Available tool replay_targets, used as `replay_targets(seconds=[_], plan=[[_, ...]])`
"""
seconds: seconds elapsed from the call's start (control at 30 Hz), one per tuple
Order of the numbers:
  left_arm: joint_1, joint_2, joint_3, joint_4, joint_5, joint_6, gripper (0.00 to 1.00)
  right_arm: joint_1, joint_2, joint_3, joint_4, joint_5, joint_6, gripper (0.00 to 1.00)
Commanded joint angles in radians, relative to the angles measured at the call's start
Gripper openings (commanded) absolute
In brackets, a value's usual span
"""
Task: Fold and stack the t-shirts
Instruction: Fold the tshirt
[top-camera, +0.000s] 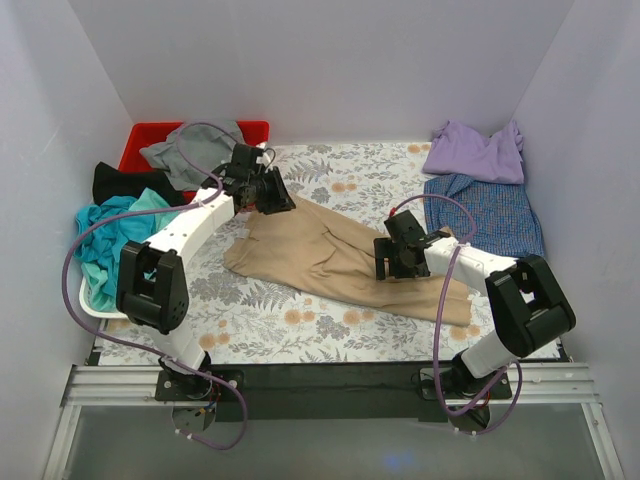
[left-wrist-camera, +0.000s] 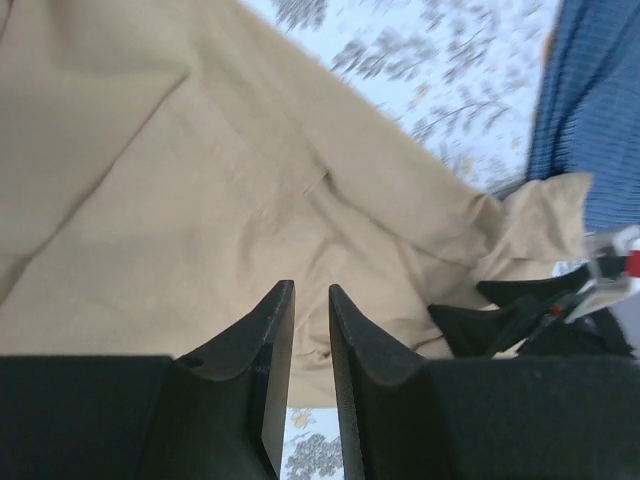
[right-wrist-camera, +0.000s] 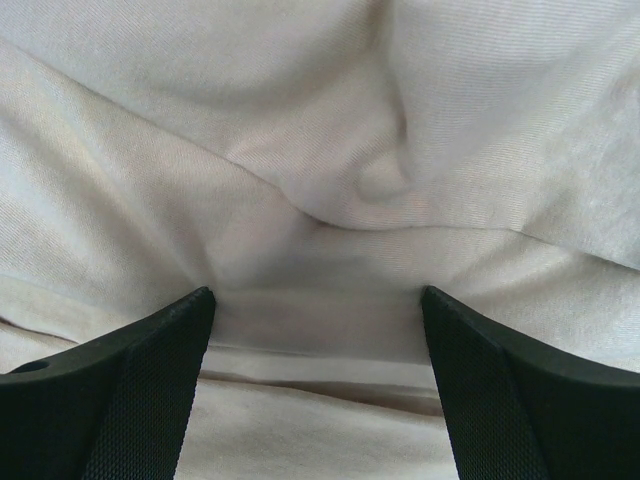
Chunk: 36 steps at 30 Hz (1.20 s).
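Note:
A tan-beige t-shirt (top-camera: 330, 260) lies crumpled across the middle of the floral table; it also shows in the left wrist view (left-wrist-camera: 200, 180) and fills the right wrist view (right-wrist-camera: 320, 120). My left gripper (top-camera: 280, 197) (left-wrist-camera: 311, 290) hovers over the shirt's far left edge, its jaws almost together with a thin gap and nothing between them. My right gripper (top-camera: 392, 270) (right-wrist-camera: 315, 295) is open wide and pressed down on the shirt, its fingers on either side of a fold. A lavender shirt (top-camera: 475, 152) lies on a blue-checked shirt (top-camera: 490, 212) at the far right.
A red bin (top-camera: 150, 135) at the far left holds a grey shirt (top-camera: 190, 148). A black shirt (top-camera: 125, 182) and a teal shirt (top-camera: 110, 235) lie in a white basket (top-camera: 95, 310) at the left edge. White walls enclose the table.

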Motion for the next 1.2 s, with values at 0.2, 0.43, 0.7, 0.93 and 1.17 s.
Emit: replay_targets(seconds=[0.2, 0.43, 0.7, 0.93, 1.17], plan=[[-0.024, 0.067, -0.185, -0.001, -0.117, -0.065, 0.19, 0.004, 0.023, -0.026, -0.034, -0.056, 0.008, 0.90], [-0.024, 0.225, -0.098, -0.018, -0.137, -0.061, 0.19, 0.007, 0.007, -0.087, -0.084, -0.103, 0.038, 0.90], [-0.024, 0.494, 0.261, -0.091, -0.109, -0.001, 0.18, 0.076, -0.045, -0.182, -0.119, -0.191, 0.094, 0.90], [-0.024, 0.705, 0.547, -0.182, -0.053, 0.060, 0.18, 0.218, -0.031, -0.167, -0.153, -0.275, 0.145, 0.90], [-0.025, 0.945, 1.016, -0.273, 0.104, 0.086, 0.20, 0.327, 0.024, -0.089, -0.164, -0.387, 0.140, 0.91]])
